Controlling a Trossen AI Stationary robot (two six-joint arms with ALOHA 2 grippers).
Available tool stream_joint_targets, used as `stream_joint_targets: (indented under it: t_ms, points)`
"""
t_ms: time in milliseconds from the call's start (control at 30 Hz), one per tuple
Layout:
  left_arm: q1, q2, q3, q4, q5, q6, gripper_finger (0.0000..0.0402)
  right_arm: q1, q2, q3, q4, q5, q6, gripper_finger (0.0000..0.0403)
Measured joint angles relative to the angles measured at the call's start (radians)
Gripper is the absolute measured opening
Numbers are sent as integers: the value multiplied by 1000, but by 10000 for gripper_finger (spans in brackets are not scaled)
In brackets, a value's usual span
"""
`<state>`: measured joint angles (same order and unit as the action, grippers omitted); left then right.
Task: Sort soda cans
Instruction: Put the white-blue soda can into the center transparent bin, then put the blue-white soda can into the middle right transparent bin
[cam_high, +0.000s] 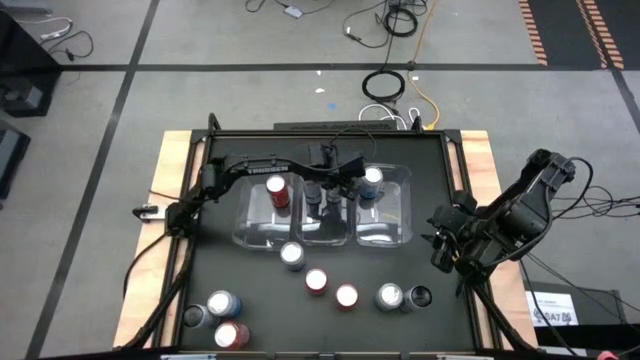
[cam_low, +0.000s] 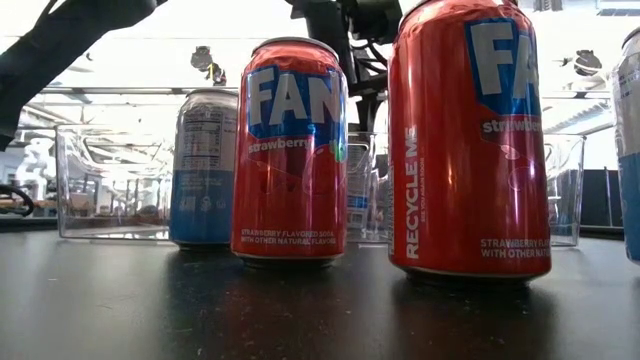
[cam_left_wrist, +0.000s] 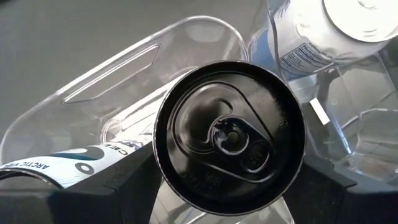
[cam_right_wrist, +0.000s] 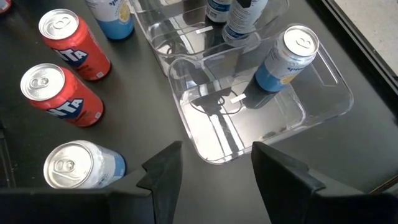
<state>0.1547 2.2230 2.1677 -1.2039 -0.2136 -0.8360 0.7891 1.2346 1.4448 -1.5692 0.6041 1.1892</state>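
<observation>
Black-topped can (cam_left_wrist: 230, 137) sat clamped in your left gripper (cam_high: 325, 185) above the middle bin (cam_high: 322, 232); released crooked, it could topple. Right gripper (cam_right_wrist: 214, 165) waited, fingers apart, empty.

This is a robotics lab or test room. A black-topped table (cam_high: 400, 320) on a wooden base stands on a grey tiled floor (cam_high: 200, 40) crossed with dark tape lines, with loose cables (cam_high: 385, 85) coiled behind it. The low view shows ceiling strip lights (cam_low: 140, 95) over an open workspace.
</observation>
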Motion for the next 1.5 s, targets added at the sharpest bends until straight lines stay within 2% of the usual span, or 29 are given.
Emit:
stream_joint_targets:
  t_ms: [133,500,767,1333,1500]
  points:
    - [-1,0,0,1,0,0,300,0,0,0,3,-1,0,185]
    - [-12,-4,0,2,28,4,370,0,0,0,7,-3,0,185]
    - [-13,-8,0,-6,139,-7,373,0,0,0,8,-3,0,185]
    - [-43,-121,0,-73,128,-76,373,0,0,0,10,-3,-8,185]
    - [-92,-198,0,-96,47,-130,373,0,0,0,19,-2,-41,185]
